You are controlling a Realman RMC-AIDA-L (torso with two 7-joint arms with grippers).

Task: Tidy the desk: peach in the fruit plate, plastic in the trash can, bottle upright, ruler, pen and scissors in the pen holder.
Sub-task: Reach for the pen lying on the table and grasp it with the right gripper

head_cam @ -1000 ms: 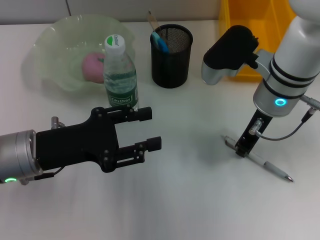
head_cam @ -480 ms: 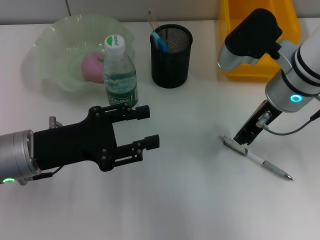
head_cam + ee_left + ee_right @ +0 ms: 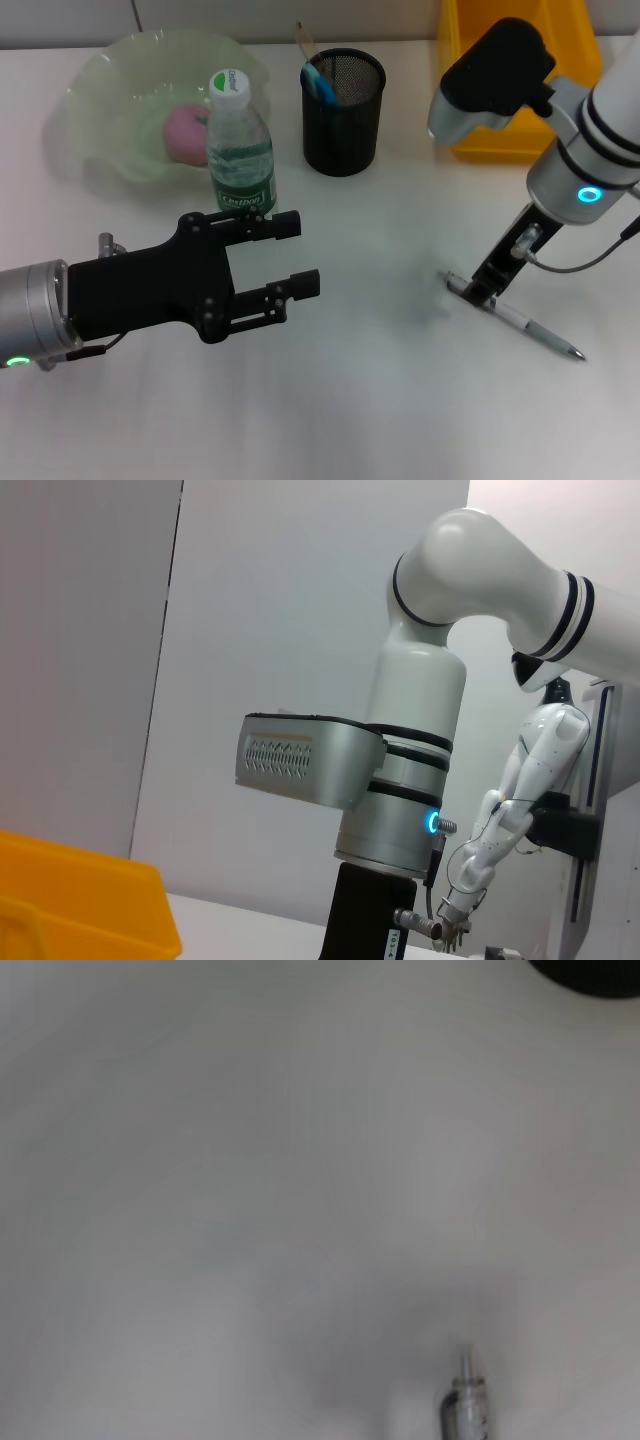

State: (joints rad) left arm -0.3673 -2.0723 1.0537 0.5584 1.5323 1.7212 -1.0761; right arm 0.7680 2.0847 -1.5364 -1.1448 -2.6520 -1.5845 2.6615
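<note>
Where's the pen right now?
In the head view the pen lies flat on the white desk at the right, in front of the yellow bin, with the right gripper down at its clip end.

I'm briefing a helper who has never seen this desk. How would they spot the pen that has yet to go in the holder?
Start at the yellow bin at the desk's far right and come toward the robot, to the right gripper. The pen lies flat there, one end under the gripper. It is the only slim silver-white stick lying on the desk.
</note>
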